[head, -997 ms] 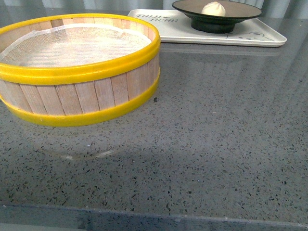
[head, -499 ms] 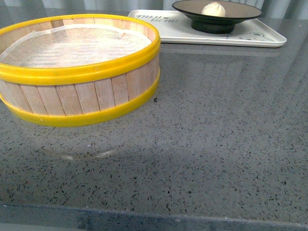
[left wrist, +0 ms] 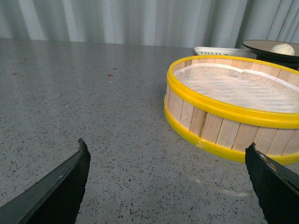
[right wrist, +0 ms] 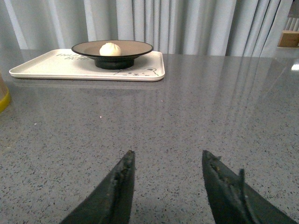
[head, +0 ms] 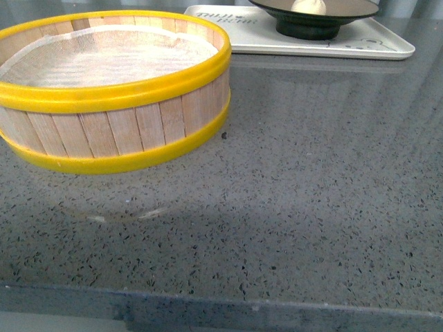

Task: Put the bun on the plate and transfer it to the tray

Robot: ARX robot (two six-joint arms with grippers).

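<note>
The white bun [right wrist: 110, 48] rests in the middle of the black-rimmed plate [right wrist: 138, 46], and the plate stands on the white tray [right wrist: 46, 67] at the table's far side. In the front view the bun [head: 309, 6] and plate [head: 315, 28] are cut off at the top edge. My right gripper [right wrist: 167, 157] is open over bare table, well short of the tray. My left gripper [left wrist: 166, 147] is open wide above the table, beside the steamer basket, with nothing between its fingers. From the left wrist the bun [left wrist: 283, 48] and plate [left wrist: 257, 45] show beyond the basket.
A yellow-rimmed wooden steamer basket [head: 118, 128] lined with white cloth stands at the left, close to the tray; it also shows at the right of the left wrist view [left wrist: 224, 130]. The grey speckled table [head: 311, 207] ends at a front edge. Curtains hang behind.
The front view has shifted slightly, so the basket, plate and tray sit a little higher in the picture. The bun, plate and tray keep their places relative to each other.
</note>
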